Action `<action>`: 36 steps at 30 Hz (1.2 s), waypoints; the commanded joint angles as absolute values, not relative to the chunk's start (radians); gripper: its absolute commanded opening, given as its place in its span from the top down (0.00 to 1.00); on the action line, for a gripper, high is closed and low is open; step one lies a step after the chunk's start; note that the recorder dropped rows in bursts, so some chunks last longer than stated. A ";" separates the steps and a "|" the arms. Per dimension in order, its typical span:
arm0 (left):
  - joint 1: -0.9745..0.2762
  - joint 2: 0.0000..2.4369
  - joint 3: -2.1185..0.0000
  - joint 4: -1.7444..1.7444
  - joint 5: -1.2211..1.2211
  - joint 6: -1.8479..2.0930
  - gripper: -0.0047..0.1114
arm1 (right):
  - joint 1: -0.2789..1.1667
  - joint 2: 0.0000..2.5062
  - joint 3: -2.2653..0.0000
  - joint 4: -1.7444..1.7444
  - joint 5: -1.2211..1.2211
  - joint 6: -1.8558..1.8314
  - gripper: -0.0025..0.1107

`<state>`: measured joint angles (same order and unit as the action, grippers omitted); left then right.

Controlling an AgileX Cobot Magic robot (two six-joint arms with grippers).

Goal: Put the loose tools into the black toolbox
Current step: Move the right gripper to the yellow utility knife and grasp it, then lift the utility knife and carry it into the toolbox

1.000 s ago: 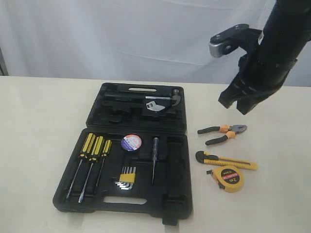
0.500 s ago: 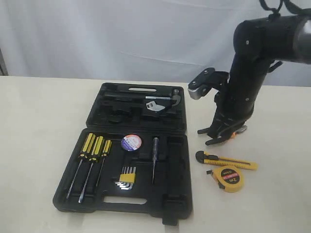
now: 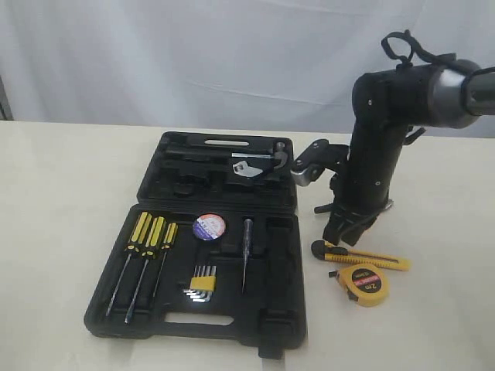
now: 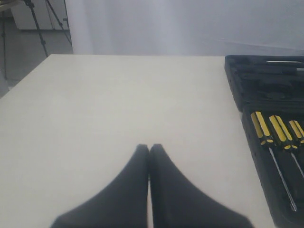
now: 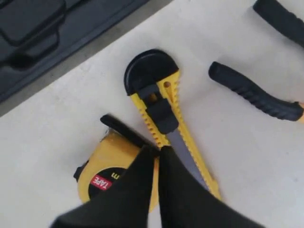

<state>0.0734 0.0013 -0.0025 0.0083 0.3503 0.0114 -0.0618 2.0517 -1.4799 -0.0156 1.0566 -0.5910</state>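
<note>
The black toolbox lies open at table centre, with the black tape roll in its near half. Right of it lie the pliers, mostly hidden behind my right arm, the yellow-black utility knife and the round yellow tape measure. My right gripper hangs low, shut and empty. In the right wrist view its tips sit over the knife beside the tape measure, with the pliers' black handles further off. My left gripper is shut over bare table.
Three yellow-black screwdrivers, a hex key set and a slim probe sit in the case's near half. A hammer and wrench lie in the far half. A white curtain backs the table. The case edge shows in the left wrist view.
My right arm has swung down from the upper right to just above the table, and now covers most of the pliers, next to the knife. The tools have not moved.
</note>
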 commanded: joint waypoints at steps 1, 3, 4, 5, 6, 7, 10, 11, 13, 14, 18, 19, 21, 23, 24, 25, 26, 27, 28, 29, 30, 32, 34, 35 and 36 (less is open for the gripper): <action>0.069 0.000 0.000 0.000 0.342 0.007 0.96 | -0.068 2.053 -1.476 0.029 1.096 -0.674 0.72; 0.069 0.000 0.000 0.000 0.342 0.007 0.96 | -0.068 2.054 -1.476 0.024 1.096 -0.674 0.61; 0.069 0.000 0.000 0.000 0.342 0.007 0.96 | -0.068 2.054 -1.476 0.022 1.096 -0.679 0.57; 0.069 0.000 0.000 0.000 0.342 0.007 0.96 | -0.068 2.054 -1.476 0.014 1.094 -0.683 0.56; 0.069 0.000 0.000 0.000 0.342 0.007 0.96 | -0.068 2.054 -1.476 0.014 1.089 -0.691 0.55; 0.069 0.000 0.000 0.000 0.342 0.007 0.96 | -0.068 2.054 -1.476 0.014 1.080 -0.700 0.55; 0.069 0.000 0.000 0.000 0.342 0.007 0.96 | -0.068 2.059 -1.476 0.010 1.070 -0.714 0.56; 0.069 0.000 0.000 0.000 0.342 0.007 0.96 | -0.068 2.064 -1.476 0.006 1.068 -0.724 0.56; 0.069 0.000 0.000 0.000 0.342 0.007 0.96 | -0.068 2.078 -1.476 -0.006 1.068 -0.738 0.56; 0.069 0.000 0.000 0.000 0.342 0.007 0.96 | -0.068 2.088 -1.476 -0.008 1.068 -0.748 0.56; 0.069 0.000 0.000 0.000 0.342 0.007 0.96 | -0.068 2.116 -1.476 -0.010 1.047 -0.793 0.56; 0.069 0.000 0.000 0.000 0.342 0.007 0.96 | -0.068 2.121 -1.476 -0.010 1.034 -0.793 0.56; 0.069 0.000 0.000 0.000 0.342 0.007 0.96 | -0.068 2.131 -1.476 -0.010 1.001 -0.793 0.56; 0.069 0.000 0.000 0.000 0.342 0.007 0.96 | -0.068 2.137 -1.476 -0.010 0.983 -0.793 0.56; 0.069 0.000 0.000 0.000 0.342 0.007 0.96 | -0.068 2.137 -1.476 -0.010 0.972 -0.793 0.56; 0.069 0.000 0.000 0.000 0.342 0.007 0.96 | -0.068 2.140 -1.476 -0.010 0.969 -0.793 0.56; 0.069 0.000 0.000 0.000 0.342 0.007 0.96 | -0.068 2.142 -1.476 -0.010 0.965 -0.793 0.56; 0.069 0.000 0.000 0.000 0.342 0.007 0.96 | -0.068 2.146 -1.476 -0.010 0.965 -0.793 0.56; 0.069 0.000 0.000 0.000 0.342 0.007 0.96 | -0.068 2.148 -1.476 -0.010 0.965 -0.793 0.56; 0.069 0.000 0.000 0.000 0.342 0.007 0.96 | -0.068 2.150 -1.476 -0.010 0.958 -0.793 0.56; 0.069 0.000 0.000 0.000 0.342 0.007 0.96 | -0.068 2.152 -1.476 -0.010 0.953 -0.793 0.56; 0.069 0.000 0.000 0.000 0.342 0.007 0.96 | -0.068 2.160 -1.476 -0.010 0.947 -0.793 0.56; 0.069 0.000 0.000 0.000 0.342 0.007 0.96 | -0.068 2.169 -1.476 -0.010 0.947 -0.793 0.56; 0.069 0.000 0.000 0.000 0.342 0.007 0.96 | -0.068 2.172 -1.476 -0.010 0.947 -0.793 0.56; 0.069 0.000 0.000 0.000 0.342 0.007 0.96 | -0.068 2.176 -1.476 -0.010 0.947 -0.793 0.56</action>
<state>0.0734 0.0013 -0.0025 0.0083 0.3503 0.0114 -0.0618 2.1661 -1.4799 0.0000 0.9536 -0.7850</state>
